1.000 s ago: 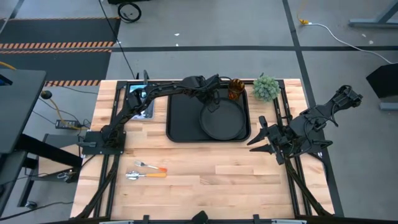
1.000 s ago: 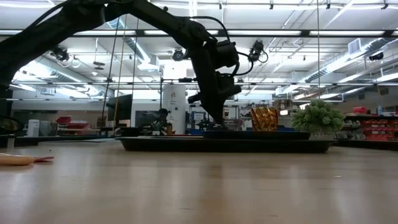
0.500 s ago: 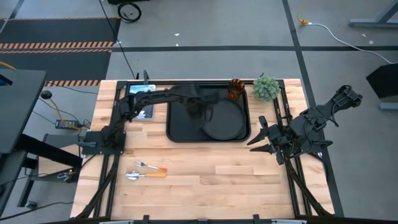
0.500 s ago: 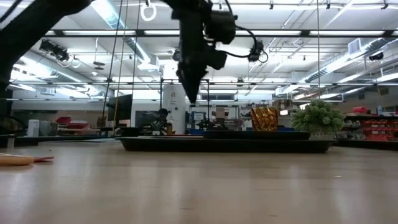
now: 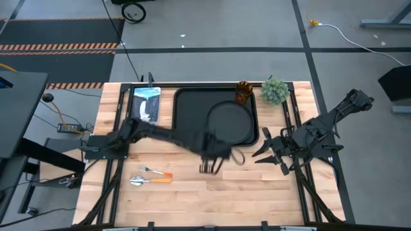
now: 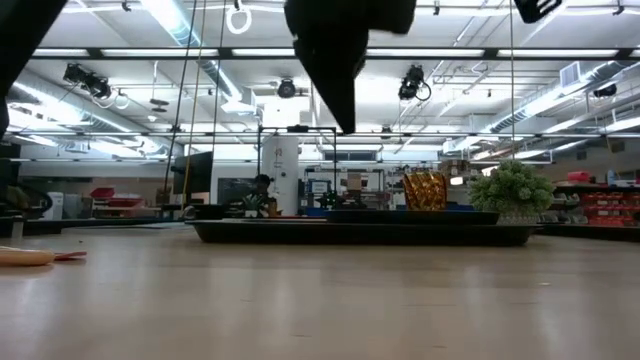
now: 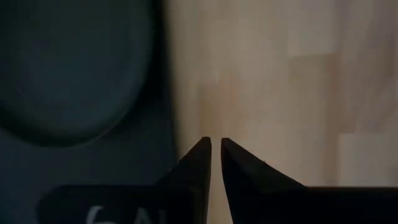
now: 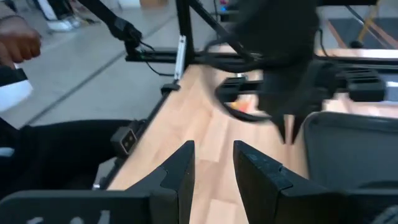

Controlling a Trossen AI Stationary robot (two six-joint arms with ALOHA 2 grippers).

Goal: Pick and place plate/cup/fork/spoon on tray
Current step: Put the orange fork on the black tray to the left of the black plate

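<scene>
The black tray (image 5: 186, 119) lies at the table's far middle. The round black plate (image 5: 231, 123) lies flat in its right half. The amber cup (image 5: 243, 92) stands upright in the tray's far right corner and also shows in the low view (image 6: 425, 190). The fork (image 5: 154, 171) and spoon (image 5: 148, 180) lie side by side on the table near the front left. My left gripper (image 5: 207, 168) hangs shut and empty above bare table just near of the tray, its fingertips almost together in the left wrist view (image 7: 216, 146). My right gripper (image 5: 266, 151) is open and empty at the table's right side.
A green potted plant (image 5: 275, 90) stands right of the tray's far corner. A blue-white picture card (image 5: 146, 102) lies left of the tray. A person's hand (image 8: 18, 43) shows beyond the table. Bare wood runs along the near middle and right.
My left gripper has left the plate on the tray, risen, and swung toward the table's near edge, past the tray's near rim, to above bare table. The plate has stayed where it was. My right gripper has shifted a little toward the near edge.
</scene>
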